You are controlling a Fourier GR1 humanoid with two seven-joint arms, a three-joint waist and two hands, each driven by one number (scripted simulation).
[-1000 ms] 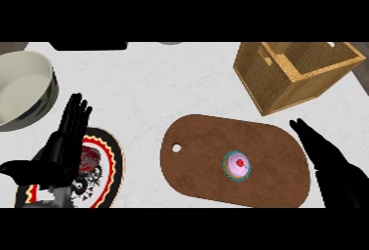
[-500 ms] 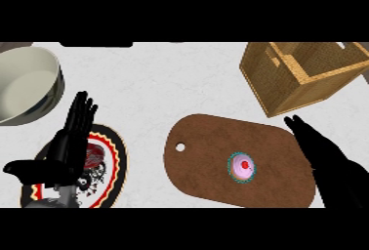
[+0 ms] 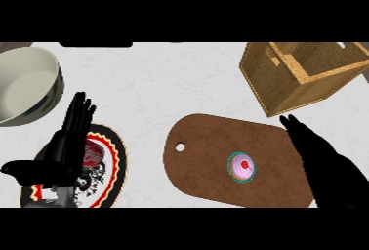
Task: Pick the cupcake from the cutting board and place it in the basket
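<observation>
A small cupcake (image 3: 242,167) with pink icing and a red dot on top, in a teal wrapper, sits on the brown cutting board (image 3: 202,161), right of its middle. The square wicker basket (image 3: 306,73) stands at the upper right, beyond the board. My right hand (image 3: 320,156) lies open over the board's right edge, fingers straight and pointing up-left, a short way right of the cupcake and apart from it. My left hand (image 3: 65,146) rests open at the lower left, fingers up, holding nothing.
A large cream bowl (image 3: 22,85) stands at the left edge. Under my left hand lies a patterned plate (image 3: 108,161) with a black and red rim.
The view has shifted, so everything sits a little further to the right. My right hand has moved slightly left, nearer the cupcake. The left hand keeps its pose.
</observation>
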